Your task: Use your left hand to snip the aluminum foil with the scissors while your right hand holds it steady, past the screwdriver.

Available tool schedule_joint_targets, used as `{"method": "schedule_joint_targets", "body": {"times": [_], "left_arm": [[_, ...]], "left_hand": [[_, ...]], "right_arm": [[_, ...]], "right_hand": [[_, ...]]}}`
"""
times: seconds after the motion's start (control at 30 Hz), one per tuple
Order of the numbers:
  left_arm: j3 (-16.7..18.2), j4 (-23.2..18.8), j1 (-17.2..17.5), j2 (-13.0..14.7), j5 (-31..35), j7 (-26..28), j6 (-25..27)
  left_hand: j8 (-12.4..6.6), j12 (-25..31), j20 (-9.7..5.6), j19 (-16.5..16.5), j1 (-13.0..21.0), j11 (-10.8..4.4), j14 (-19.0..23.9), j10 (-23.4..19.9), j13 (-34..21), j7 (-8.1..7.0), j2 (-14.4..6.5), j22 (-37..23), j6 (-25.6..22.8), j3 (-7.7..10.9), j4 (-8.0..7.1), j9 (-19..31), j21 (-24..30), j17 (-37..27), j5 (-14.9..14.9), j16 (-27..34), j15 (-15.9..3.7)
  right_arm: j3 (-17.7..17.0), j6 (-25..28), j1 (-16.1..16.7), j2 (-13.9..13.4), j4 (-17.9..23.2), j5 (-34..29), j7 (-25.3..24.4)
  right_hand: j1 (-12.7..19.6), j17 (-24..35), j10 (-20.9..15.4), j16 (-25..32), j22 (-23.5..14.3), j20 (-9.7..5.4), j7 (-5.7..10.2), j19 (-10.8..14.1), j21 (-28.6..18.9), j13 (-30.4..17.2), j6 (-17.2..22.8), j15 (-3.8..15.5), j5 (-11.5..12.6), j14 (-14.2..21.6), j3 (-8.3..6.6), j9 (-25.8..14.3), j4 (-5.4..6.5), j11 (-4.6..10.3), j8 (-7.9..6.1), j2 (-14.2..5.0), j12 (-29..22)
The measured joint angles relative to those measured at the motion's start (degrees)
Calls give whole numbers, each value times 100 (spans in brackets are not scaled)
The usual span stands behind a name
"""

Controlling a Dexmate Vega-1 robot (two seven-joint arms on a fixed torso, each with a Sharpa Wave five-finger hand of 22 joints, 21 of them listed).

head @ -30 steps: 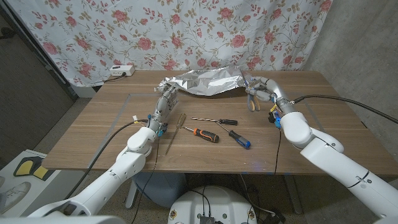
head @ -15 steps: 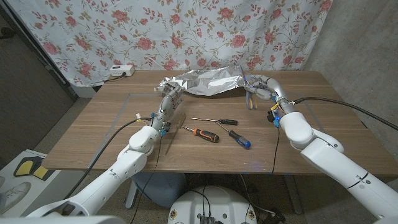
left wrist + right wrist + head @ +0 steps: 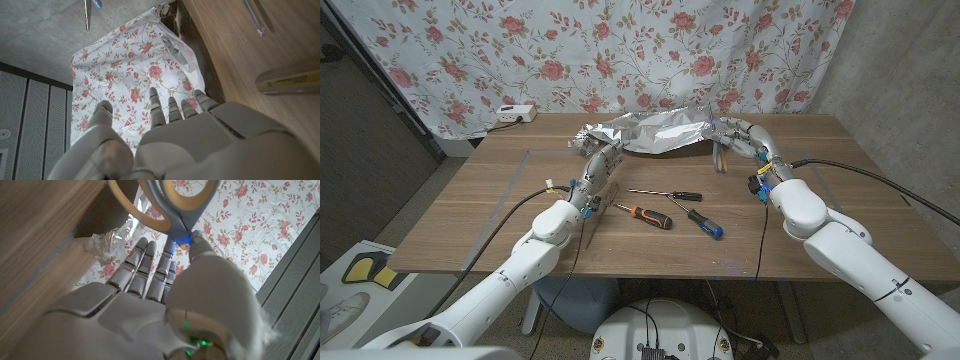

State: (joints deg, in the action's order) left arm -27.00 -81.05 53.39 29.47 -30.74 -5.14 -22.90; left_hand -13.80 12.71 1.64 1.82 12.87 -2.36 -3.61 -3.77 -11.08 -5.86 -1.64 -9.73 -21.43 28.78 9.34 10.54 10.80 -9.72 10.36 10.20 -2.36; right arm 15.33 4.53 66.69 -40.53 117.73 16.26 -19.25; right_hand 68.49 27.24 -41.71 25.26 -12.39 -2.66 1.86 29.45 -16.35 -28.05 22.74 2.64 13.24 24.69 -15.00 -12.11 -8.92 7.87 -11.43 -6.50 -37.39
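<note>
Since a second ago the left hand [image 3: 601,163] has lifted and slid a little toward the table's middle, its fingers now reaching up under the near left edge of the aluminum foil [image 3: 645,131], while the right hand [image 3: 741,138] has shifted slightly left along the foil's right end. The foil lies crumpled and shiny at the far middle of the wooden table [image 3: 480,210], just beyond both hands, spanning the gap between them. The left hand's fingers are loosely spread, and the left wrist view shows nothing between them; whether they touch the foil cannot be told. The right hand carries the scissors [image 3: 722,158], their tan handle loops hanging at its near side; in the right wrist view a loop [image 3: 165,202] sits against the thumb while the other fingers stretch out straight and close together toward the foil [image 3: 107,242]. Nearer the robot lie a slim black-handled screwdriver [image 3: 666,195], an orange-and-black screwdriver [image 3: 642,213] and a blue-handled screwdriver [image 3: 704,222], with a yellow-brown-handled tool [image 3: 600,208] beside the left wrist. Bare wood stretches wide on both sides of the tools and to the near edge. A floral cloth [image 3: 620,50] hangs behind the table, and a white power strip [image 3: 513,114] sits at the far left corner.
</note>
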Motion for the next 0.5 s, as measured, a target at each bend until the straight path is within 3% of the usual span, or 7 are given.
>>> {"method": "schedule_joint_targets", "body": {"times": [0.07, 0.3, 0.5], "left_arm": [[-13, -24, 0, 2, 15, -14, 0], [-63, -117, 0, 19, 50, -53, 0], [-99, -191, 5, 24, 54, -95, 0]], "left_hand": [[-10, 0, 0, 0, 13, 0, 0, 0, 0, -46, 13, 0, -46, 0, 0, 1, 0, 0, 0, 0, 0], [-10, -21, 22, -22, 43, 30, -50, 75, 0, 2, 43, 0, -120, 0, 0, 0, 1, 0, 0, 0, 51], [8, -64, 41, -103, 90, 52, -144, 157, 1, 128, 90, 0, -120, -25, 24, 0, -8, 0, 0, -25, 102]], "right_arm": [[0, -41, -22, 21, -35, 50, 15], [30, -240, -107, 90, -183, 290, 93], [65, -366, -156, 130, -265, 419, 133]], "right_hand": [[0, 26, 0, 0, -2, 0, 0, 0, 0, 0, 0, 0, 0, 0, 0, 0, 0, 0, 0, 0, 0], [7, 27, 0, 0, -2, 0, 19, -1, -45, 1, 19, 0, 0, 0, 0, 0, 0, 0, 0, 7, 1], [8, 53, -9, 0, -2, -1, 19, -2, -45, 1, 19, 0, -1, 0, 55, 0, -7, -8, 0, 6, 4]]}}
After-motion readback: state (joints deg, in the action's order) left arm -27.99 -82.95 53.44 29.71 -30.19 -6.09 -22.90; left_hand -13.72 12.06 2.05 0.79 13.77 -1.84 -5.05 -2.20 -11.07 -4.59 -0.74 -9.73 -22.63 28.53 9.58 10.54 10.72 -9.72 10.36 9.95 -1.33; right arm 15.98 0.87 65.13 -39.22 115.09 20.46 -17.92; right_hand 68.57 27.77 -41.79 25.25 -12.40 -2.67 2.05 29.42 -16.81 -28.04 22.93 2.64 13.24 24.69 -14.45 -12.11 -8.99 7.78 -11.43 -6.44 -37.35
